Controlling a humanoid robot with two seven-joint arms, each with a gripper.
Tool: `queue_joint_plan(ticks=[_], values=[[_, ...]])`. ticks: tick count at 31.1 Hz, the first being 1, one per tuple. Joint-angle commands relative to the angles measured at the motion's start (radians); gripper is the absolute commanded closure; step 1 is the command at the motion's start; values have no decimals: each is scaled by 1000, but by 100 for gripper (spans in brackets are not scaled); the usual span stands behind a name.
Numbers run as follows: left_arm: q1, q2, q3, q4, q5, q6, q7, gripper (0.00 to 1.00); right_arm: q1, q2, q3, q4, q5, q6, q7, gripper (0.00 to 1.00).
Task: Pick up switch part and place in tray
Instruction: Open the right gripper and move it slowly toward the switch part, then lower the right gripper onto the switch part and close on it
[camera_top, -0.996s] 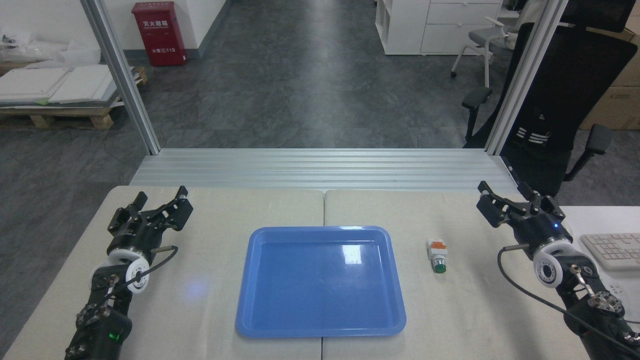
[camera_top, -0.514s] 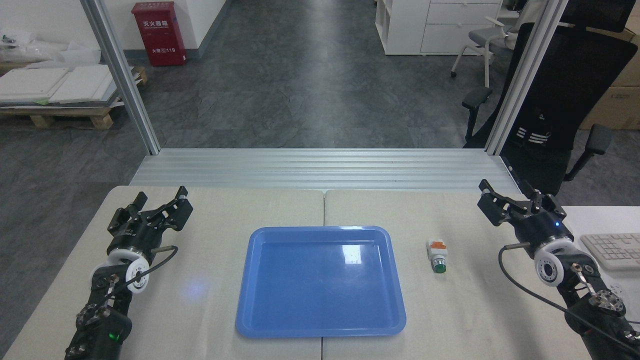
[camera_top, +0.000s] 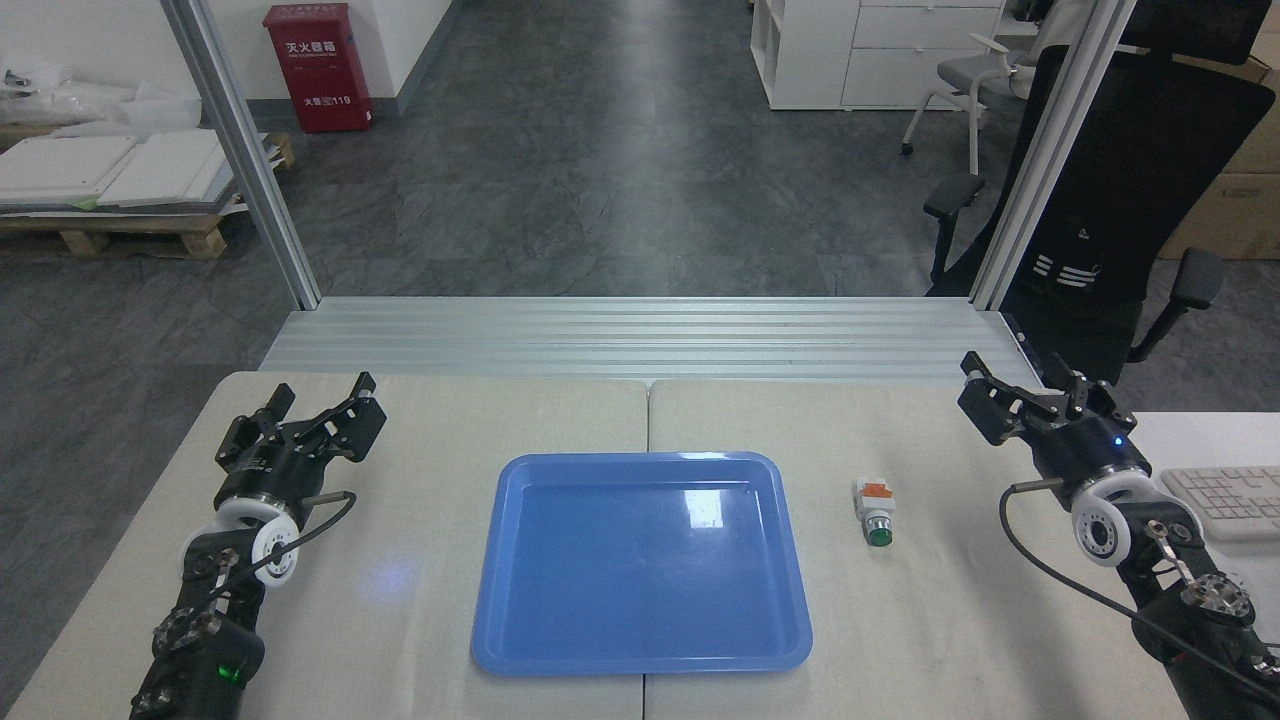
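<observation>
The switch part lies on the table to the right of the tray, white body and orange piece away from me, green button toward me. The blue tray sits at the table's middle with nothing in it. My right gripper hovers open at the far right, beyond and to the right of the switch part, holding nothing. Over the table's left side my left gripper is open too, well left of the tray.
A white keyboard lies at the right edge, close to my right arm. A black office chair stands behind the right corner. An aluminium rail strip runs along the table's far edge.
My right gripper has drifted slightly upward. The left arm, the switch part and the tray have stayed put.
</observation>
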Motion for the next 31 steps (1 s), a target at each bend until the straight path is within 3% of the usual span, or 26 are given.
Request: queue_joint_plan(ticks=[1,13,25,31], values=[[0,-1,0,0,0,0,1,0,3,0,0,0,-1,-2,0,2],[0,-1,0,0,0,0,1,0,17,6,11,-2,0,1,29,2],[0,-1,2,0,0,0,1,0,17,55,302,-31,20,251,218,6],[0,-1,0,0,0,0,1,0,23,116,333,-15,22,305,227,6]])
